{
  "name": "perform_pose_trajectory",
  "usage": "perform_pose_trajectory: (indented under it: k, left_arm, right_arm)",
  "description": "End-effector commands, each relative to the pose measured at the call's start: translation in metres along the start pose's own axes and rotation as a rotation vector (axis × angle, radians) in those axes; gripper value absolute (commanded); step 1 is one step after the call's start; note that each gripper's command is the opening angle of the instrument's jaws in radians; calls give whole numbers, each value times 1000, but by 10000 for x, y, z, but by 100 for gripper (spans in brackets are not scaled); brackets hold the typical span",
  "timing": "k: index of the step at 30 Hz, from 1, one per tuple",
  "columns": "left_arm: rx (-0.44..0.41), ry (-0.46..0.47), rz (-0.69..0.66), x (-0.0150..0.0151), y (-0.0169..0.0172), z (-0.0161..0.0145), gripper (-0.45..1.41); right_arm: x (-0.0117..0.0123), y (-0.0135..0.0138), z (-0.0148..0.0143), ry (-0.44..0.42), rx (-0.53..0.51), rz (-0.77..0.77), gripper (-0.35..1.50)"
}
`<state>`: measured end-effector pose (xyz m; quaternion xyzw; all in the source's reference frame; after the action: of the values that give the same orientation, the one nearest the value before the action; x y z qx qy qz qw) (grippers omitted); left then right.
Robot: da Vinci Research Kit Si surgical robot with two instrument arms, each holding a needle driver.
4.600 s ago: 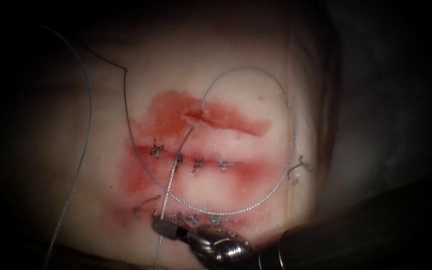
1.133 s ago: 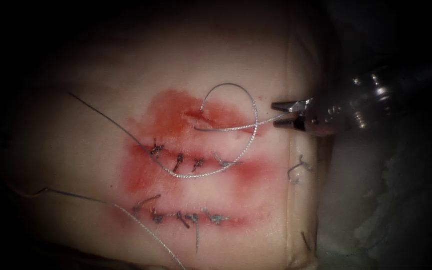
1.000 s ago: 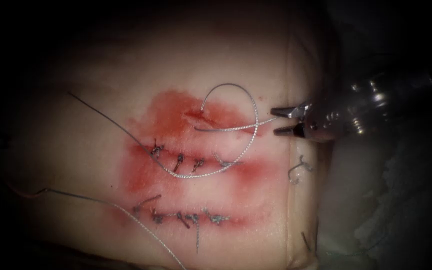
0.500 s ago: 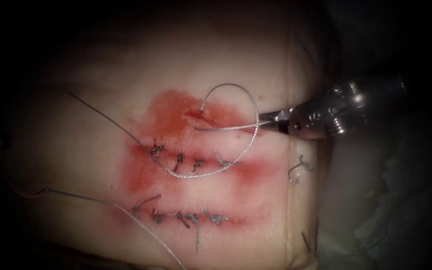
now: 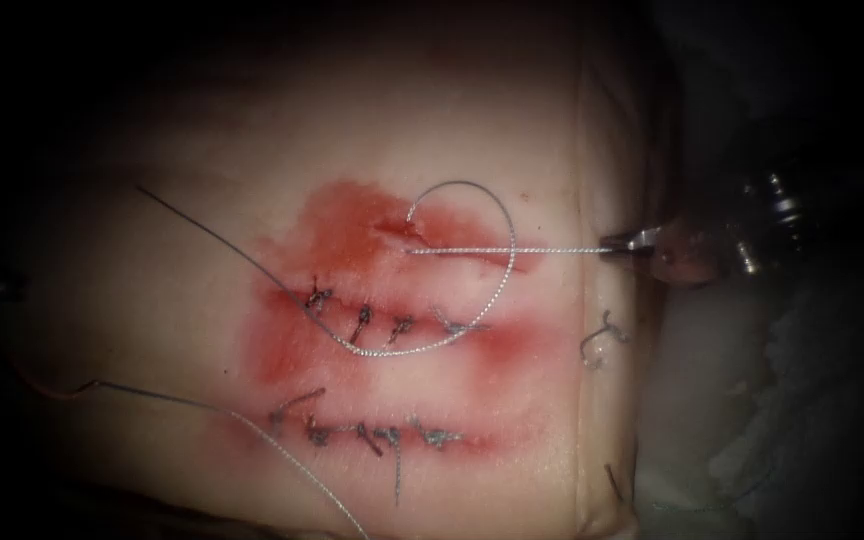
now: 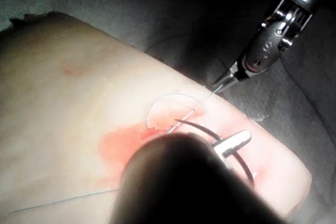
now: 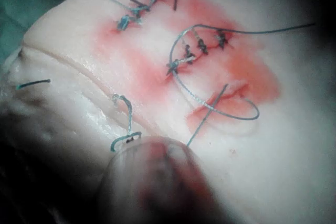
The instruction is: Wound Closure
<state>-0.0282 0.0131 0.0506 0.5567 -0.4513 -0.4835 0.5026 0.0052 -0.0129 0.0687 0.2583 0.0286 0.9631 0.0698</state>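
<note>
Now | right end effector [image 5: 620, 241] grips thread [image 5: 552, 250] | cut thread ends [image 5: 600, 338] nearby

Endoscope: I get one pool of light centred on the tissue [image 5: 432, 130], falling to black at every edge. Right tool [image 5: 620, 240], clamped on the glinting thread [image 5: 552, 249], sits half in shadow. Wrist views: tissue strongly lit, pale glare. Left tool [image 6: 233, 142] mostly a dark silhouette.
</note>
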Motion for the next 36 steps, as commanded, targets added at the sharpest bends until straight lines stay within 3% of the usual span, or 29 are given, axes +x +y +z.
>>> perform_pose_trajectory:
  k: [1,12,36]
  left_arm:
    - [1,0,4,-6,3,6,-45]
    - [2,2,0,-6,4,7,-45]
    - [-2,1,0,-6,4,7,-45]
  right_arm:
    - [14,5,-1,3,5,10,-35]
    - [103,22,-49,43,6,74,-35]
    - [226,53,-109,105,25,214,-35]
